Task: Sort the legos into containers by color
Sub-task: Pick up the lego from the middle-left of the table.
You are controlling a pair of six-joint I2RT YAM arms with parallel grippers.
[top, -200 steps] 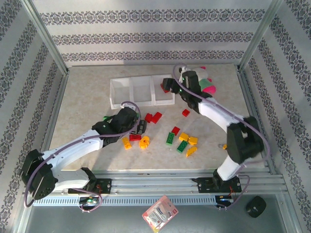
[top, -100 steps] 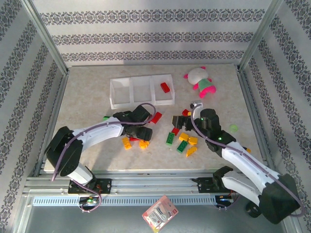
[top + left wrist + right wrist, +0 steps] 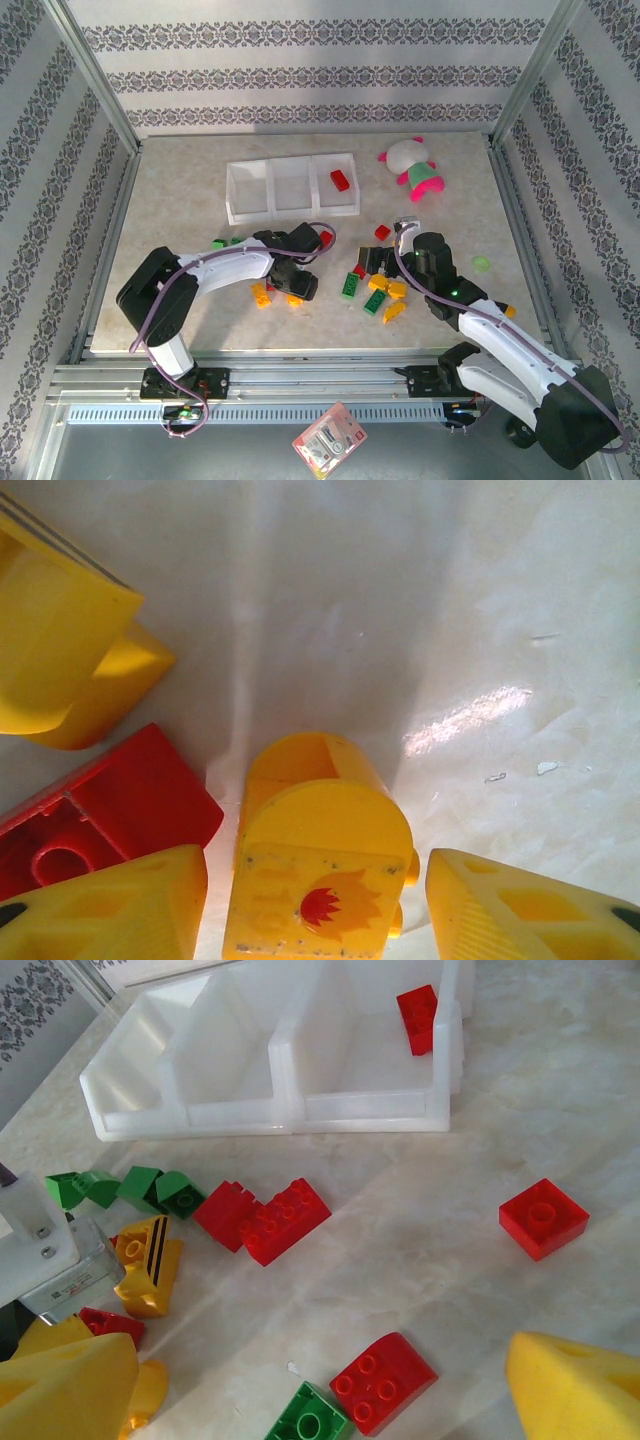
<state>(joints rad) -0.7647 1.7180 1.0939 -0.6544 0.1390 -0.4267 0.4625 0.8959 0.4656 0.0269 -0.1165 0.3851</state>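
The translucent white three-compartment tray [image 3: 252, 190] stands at the back, with one red brick [image 3: 341, 180] in its right compartment. My left gripper [image 3: 298, 283] is low over the table and open. A yellow brick with a flame sticker [image 3: 325, 850] stands between its fingers [image 3: 110, 910], with a small gap on each side. A red brick [image 3: 90, 820] and another yellow brick [image 3: 60, 660] lie just to its left. My right gripper [image 3: 372, 262] hangs open over a rounded red brick [image 3: 383, 1380] and a green brick [image 3: 308, 1422].
More red [image 3: 543, 1217], green [image 3: 165, 1192] and yellow [image 3: 393, 311] bricks lie scattered across the middle of the table. A pink, white and green plush toy [image 3: 412, 165] sits at the back right. The two grippers are close together.
My right arm pulled back from the tray's right compartment, leaving a red brick there, and came down over the middle bricks. My left gripper shifted right and lowered around the yellow brick.
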